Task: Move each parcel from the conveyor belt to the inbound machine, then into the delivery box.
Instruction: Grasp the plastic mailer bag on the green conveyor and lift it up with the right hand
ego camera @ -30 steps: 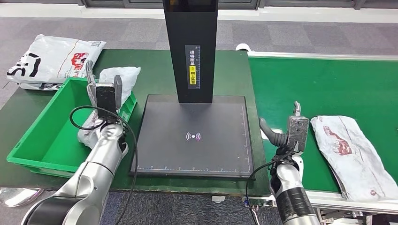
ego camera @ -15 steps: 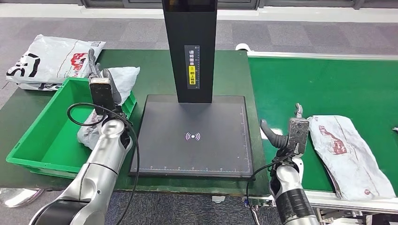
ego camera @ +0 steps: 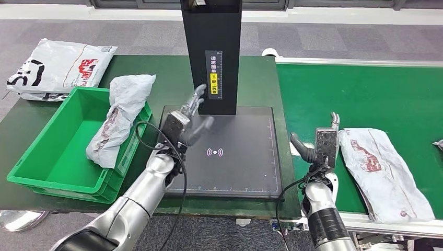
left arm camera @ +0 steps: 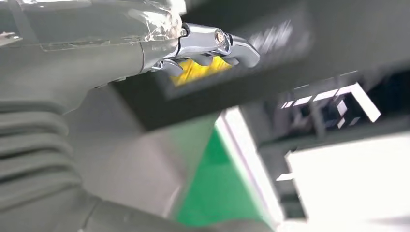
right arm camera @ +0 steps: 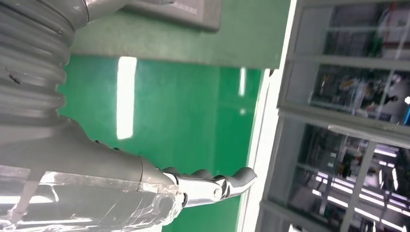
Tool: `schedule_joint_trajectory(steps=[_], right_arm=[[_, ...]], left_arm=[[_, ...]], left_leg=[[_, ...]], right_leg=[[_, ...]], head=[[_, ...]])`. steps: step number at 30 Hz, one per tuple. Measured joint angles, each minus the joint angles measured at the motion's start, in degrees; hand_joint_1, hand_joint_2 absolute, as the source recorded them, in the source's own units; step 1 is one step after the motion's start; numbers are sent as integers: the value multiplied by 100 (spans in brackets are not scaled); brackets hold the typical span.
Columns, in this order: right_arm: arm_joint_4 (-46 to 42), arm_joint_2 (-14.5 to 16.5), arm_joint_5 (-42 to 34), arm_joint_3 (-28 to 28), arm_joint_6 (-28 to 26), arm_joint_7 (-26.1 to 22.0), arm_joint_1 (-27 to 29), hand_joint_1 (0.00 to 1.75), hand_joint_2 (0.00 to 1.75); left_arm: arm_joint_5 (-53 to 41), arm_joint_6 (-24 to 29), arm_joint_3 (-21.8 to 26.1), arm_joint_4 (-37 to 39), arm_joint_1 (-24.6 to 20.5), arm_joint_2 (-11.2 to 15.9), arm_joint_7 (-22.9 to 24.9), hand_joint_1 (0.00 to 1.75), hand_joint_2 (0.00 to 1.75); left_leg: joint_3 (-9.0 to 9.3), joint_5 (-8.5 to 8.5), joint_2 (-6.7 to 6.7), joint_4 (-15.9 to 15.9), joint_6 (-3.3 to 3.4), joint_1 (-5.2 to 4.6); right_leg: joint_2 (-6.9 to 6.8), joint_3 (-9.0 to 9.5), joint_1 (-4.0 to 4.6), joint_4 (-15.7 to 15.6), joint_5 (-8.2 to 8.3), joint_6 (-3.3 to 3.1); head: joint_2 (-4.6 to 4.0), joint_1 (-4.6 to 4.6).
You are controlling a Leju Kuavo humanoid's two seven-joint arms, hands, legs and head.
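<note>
A white parcel with red print (ego camera: 384, 170) lies on the green conveyor belt (ego camera: 365, 89) at the right. My right hand (ego camera: 324, 144) stands upright just left of it, fingers apart, holding nothing; its fingers (right arm camera: 212, 186) show over the belt. Another white parcel (ego camera: 117, 115) rests over the rim of the green delivery box (ego camera: 47, 151). My left hand (ego camera: 185, 123) hovers open over the left part of the inbound machine's black plate (ego camera: 235, 162), in front of its black column (ego camera: 211, 52). Its fingers (left arm camera: 212, 43) show blurred.
Another white parcel with red and black print (ego camera: 57, 65) lies on the dark green table behind the box. The belt's white edge (ego camera: 360, 63) runs along the back. The corner of another white parcel shows at the belt's far right.
My left hand has swung from above the delivery box to the right, over the machine's plate. The parcel on the belt has drifted left, closer to my right hand.
</note>
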Motion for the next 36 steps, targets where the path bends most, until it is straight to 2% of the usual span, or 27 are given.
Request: schedule_joint_trajectory(steps=[4,8,11,17,20,26,31,36], right_arm=[[82,-58,329,0,-275,132,-25,0,175],[293,-156,1083,-9,-973,512,-66,0,175],[493,-210,2326,-248,-1330,1037,-63,0,175],[720,-206,5384,-1374,-1394,2518,-53,0,175],[902,-237,6284,-1761,-1409,3276,-62,0,175],[1715,-454,6970,-2132,-1413,4313,-184,0,175],[2268,-581,7156,-2214,-1319,4685,-282,0,175],[2632,-668,7277,-2243,-768,5130,-367,0,175]], left_arm=[[-170,-6,-336,490,2,-31,61,0,175],[-244,2,-429,963,-39,-40,397,0,175],[-179,124,-428,1284,-66,-38,557,0,175],[99,492,-326,1721,-150,-32,813,0,175],[147,669,-228,1812,-178,-36,816,0,175],[297,841,-13,1886,-244,-66,795,0,175],[405,844,112,1913,-295,-96,793,0,175],[517,849,224,1912,-352,-133,758,0,175]], left_leg=[[0,0,0,0,0,-1],[1,0,2,0,0,0],[0,0,1,0,0,0],[-4,0,-3,0,0,0],[-3,0,-3,0,0,0],[-4,0,-3,0,1,-1],[-3,0,-2,0,0,-1],[-3,0,-2,0,0,0]], right_leg=[[0,0,2,1,0,0],[1,-1,3,1,0,0],[-1,-1,3,1,0,0],[-5,0,0,1,-1,1],[-4,0,-1,1,-1,2],[-3,0,-1,1,-1,2],[-3,0,0,1,-1,2],[-4,0,0,2,-1,2]], head=[[0,0],[0,0],[0,0],[0,0],[0,0],[0,0],[0,0],[0,0]])
